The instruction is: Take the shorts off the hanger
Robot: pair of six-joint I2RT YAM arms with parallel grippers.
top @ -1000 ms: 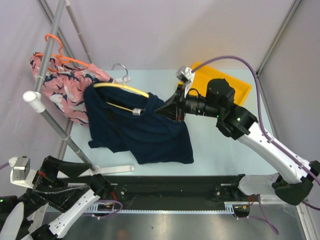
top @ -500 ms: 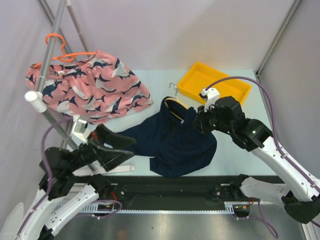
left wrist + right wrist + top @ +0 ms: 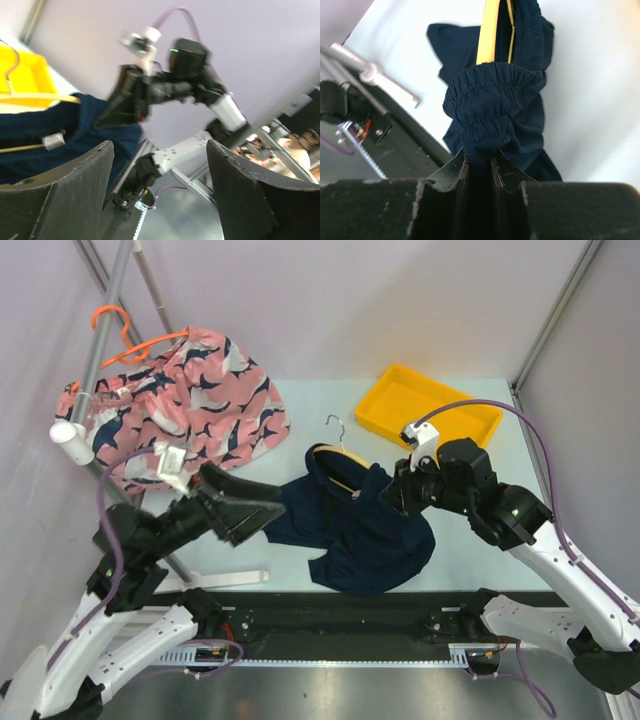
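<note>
**Overhead view.** My right pincer (image 3: 392, 496) is clenched on the bunched elastic waistband of the navy shorts (image 3: 365, 540). These hang from its grip above the tabletop (image 3: 480, 530), with the yellow hanger (image 3: 330, 453) threaded through the waistband. My left pincer (image 3: 250, 515) is spread and empty, hovering just beside the left edge of the navy shorts. The pink shorts (image 3: 190, 410) hang well apart on an orange hanger (image 3: 130, 348) at the rail (image 3: 98, 340).

**Right wrist view.** The gathered elastic sits between the closed jaws, and the hanger's arm runs up and away from it.

**Step in hand, as I judge it.** I am slipping the waistband off the hanger's end. To do this well, my left pincer should steady the hanger by its bar or hook. My right should draw the elastic along the arm and past its tip, not across it. Otherwise the hanger will likely drag along with the cloth.
</note>
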